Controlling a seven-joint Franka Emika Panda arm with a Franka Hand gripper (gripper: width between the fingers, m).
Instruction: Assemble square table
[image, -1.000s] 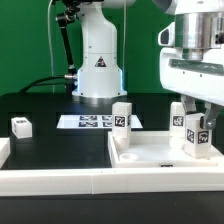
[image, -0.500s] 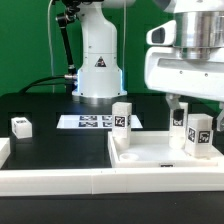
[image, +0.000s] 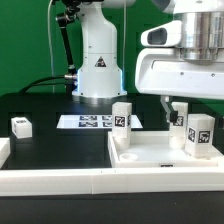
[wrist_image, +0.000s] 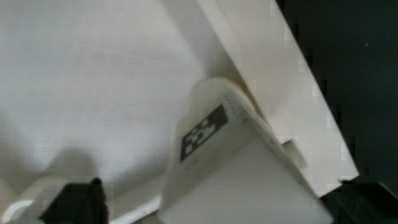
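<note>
The white square tabletop (image: 160, 155) lies flat at the exterior view's lower right, rim up. Three short white tagged legs stand on it: one at its left corner (image: 122, 116), one at the back (image: 178, 115) and one at the front right (image: 200, 135). A fourth leg (image: 21, 126) lies loose on the black table at the left. My gripper (image: 190, 104) hangs open just above the front right leg, not touching it. In the wrist view the tagged leg (wrist_image: 222, 130) stands on the tabletop (wrist_image: 89, 90) below my gripper (wrist_image: 219, 205), whose dark fingertips (wrist_image: 75, 200) are wide apart.
The robot's white base (image: 98, 60) stands at the back. The marker board (image: 90, 122) lies in front of it. Long white barrier rails (image: 60, 180) run along the front and left edge. Black cables trail at the back left.
My gripper has opened and let go of the front right leg. The leg stays standing on the tabletop. Nothing else has moved.
</note>
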